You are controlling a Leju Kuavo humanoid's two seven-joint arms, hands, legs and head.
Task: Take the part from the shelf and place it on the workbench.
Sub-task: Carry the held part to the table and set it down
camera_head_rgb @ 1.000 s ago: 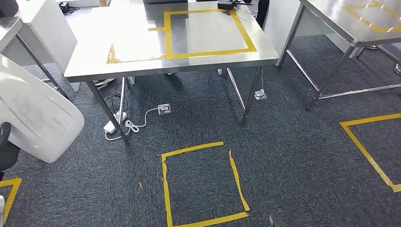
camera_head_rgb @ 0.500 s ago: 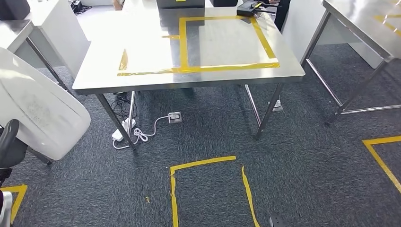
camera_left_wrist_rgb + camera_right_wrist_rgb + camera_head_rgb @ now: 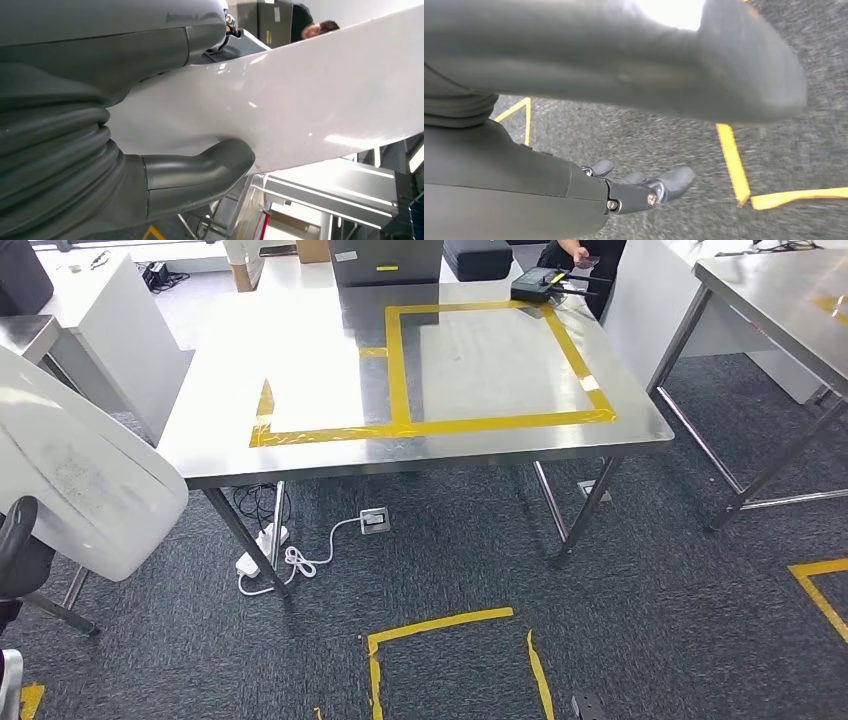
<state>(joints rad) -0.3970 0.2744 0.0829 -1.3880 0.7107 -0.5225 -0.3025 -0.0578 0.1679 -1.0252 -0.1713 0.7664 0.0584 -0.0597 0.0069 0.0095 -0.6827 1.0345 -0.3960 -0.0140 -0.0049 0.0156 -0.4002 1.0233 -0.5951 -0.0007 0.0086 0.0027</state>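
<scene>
The left robot hand pinches the white part by its edge, thumb beneath, right beside the tabletop's near-left corner. The right robot hand hangs spread and empty over the carpet. Held one-handed, the broad part could likely slip or catch the tabletop's near-left corner on approach.

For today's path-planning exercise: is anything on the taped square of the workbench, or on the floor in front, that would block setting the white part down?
Nothing visible does. The left hand holds the part; the taped square on the workbench is bare, and the boxes sit beyond it.
</scene>
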